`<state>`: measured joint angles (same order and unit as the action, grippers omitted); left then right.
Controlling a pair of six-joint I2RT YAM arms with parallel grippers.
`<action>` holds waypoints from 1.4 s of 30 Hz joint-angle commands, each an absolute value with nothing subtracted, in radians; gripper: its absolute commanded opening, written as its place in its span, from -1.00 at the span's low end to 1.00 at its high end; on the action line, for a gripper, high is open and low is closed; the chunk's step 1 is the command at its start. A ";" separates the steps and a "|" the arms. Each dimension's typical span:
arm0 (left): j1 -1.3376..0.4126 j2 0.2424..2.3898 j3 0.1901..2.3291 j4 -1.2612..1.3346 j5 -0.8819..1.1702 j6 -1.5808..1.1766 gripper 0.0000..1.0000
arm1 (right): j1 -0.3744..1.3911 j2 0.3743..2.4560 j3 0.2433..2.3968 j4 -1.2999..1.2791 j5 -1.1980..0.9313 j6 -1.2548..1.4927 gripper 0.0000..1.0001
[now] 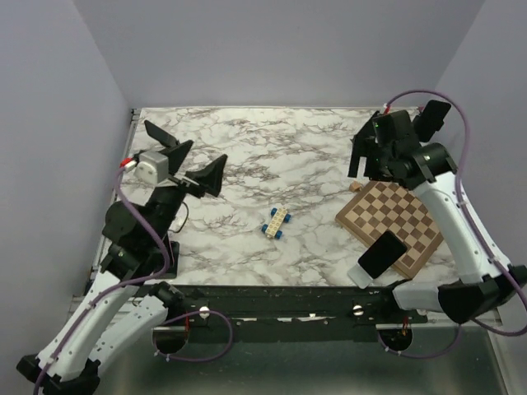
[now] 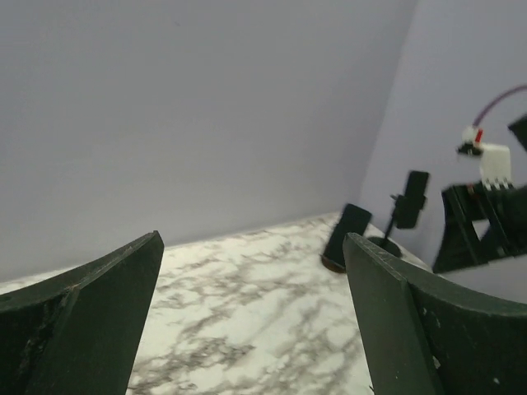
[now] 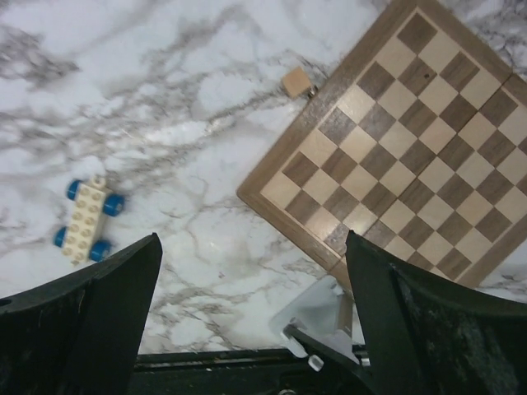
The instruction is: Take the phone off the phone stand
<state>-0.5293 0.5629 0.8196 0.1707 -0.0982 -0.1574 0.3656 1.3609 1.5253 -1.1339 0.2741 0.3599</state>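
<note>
Two arms stood over a white marble-patterned tabletop [image 1: 247, 156], and neither held anything. The left gripper [image 1: 193, 160] hung above the left side of the table with its jaws spread wide, aimed across the surface toward the far right corner; its wrist view showed a pale lilac wall [image 2: 206, 107], marble, two dark objects near the far corner and the other arm at the right edge. The right gripper [image 1: 372, 164] hovered above the far right part of the table, pointing down, its dark fingers [image 3: 90, 321] also spread wide with nothing between them.

The black rectangular phone [image 1: 383, 253] leaned tilted on the white plastic phone stand [image 1: 362, 276] at the near right edge of the table, close to the right arm's base. The stand sat just beside the nearest corner of a brown and cream wooden chessboard [image 1: 399, 218], which lay flat and turned like a diamond. In the right wrist view the stand showed at the bottom, below that corner; the phone itself was hard to make out there. Both grippers were well apart from the phone.

A small tan wooden cube [image 3: 296, 81] rested just off the chessboard's far left edge. A cream block toy car with blue wheels [image 1: 277, 222] lay near the middle of the table, well left of the board.
</note>
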 commanded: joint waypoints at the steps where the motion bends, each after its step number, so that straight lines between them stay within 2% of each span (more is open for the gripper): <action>1: -0.628 0.733 0.857 0.140 0.113 -0.287 0.98 | 0.368 1.218 1.558 -0.989 0.272 0.447 1.00; 6: -0.709 0.946 0.865 0.196 0.295 -0.429 0.96 | 0.368 1.121 1.578 -0.917 0.303 0.490 1.00; 10: -0.765 1.130 0.850 0.420 0.525 -0.494 0.83 | 0.368 1.011 1.552 -0.824 0.232 0.508 1.00; 15: -0.811 1.401 0.901 0.624 0.698 -0.608 0.70 | 0.368 0.899 1.520 -0.765 0.153 0.519 1.00; 17: -0.837 1.523 0.916 0.749 0.744 -0.650 0.55 | 0.368 0.868 1.516 -0.757 0.110 0.518 1.00; 19: -0.865 1.622 0.943 0.850 0.768 -0.661 0.49 | 0.367 0.846 1.516 -0.755 0.066 0.513 1.00; 27: -0.934 1.937 1.197 0.954 0.846 -0.699 0.53 | 0.367 0.793 1.525 -0.787 0.008 0.498 1.00; 30: -0.952 2.029 1.274 0.987 0.843 -0.730 0.44 | 0.367 0.771 1.518 -0.790 0.008 0.495 1.00; 42: -1.020 2.205 1.482 0.945 0.913 -0.744 0.41 | 0.368 0.756 1.507 -0.807 -0.045 0.490 1.00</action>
<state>-0.9985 2.1586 1.4223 0.9329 0.8448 -0.7326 0.3656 0.7517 1.5188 -0.7822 -0.0040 0.5045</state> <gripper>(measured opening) 0.714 0.998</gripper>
